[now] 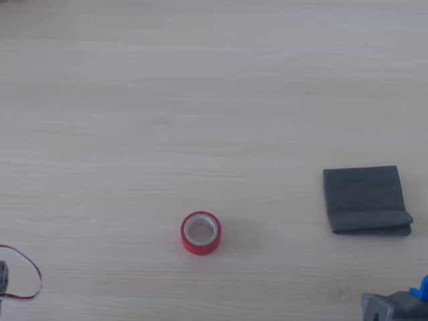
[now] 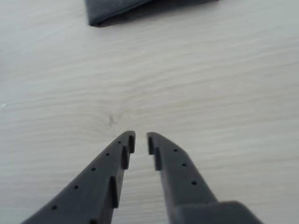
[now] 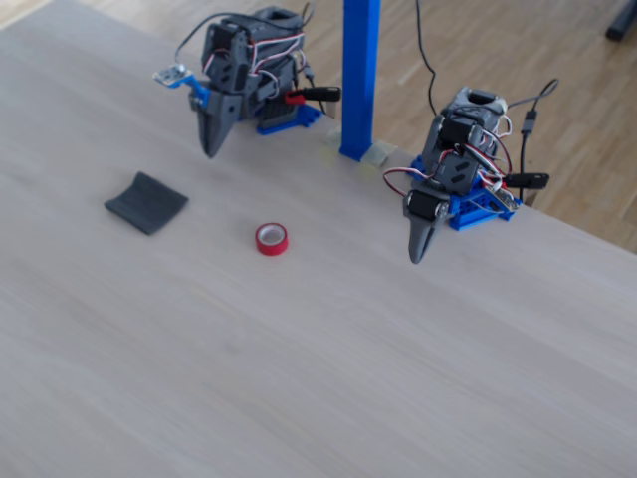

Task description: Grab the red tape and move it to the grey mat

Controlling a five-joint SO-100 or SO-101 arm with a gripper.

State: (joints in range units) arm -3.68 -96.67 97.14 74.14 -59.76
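The gripper (image 2: pixel 140 142), nearly closed and empty, is hovering beside the grey mat (image 2: pixel 122 8), so it risks missing the distant red tape (image 1: pixel 200 233).

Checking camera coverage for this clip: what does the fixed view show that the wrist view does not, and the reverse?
Only the fixed view shows the red tape lying on the table, two arms on blue bases, and the blue post. Only the wrist view shows the gripper close up, its fingertips nearly together with a narrow gap and nothing between them. Both show the grey mat and the pale wooden tabletop.
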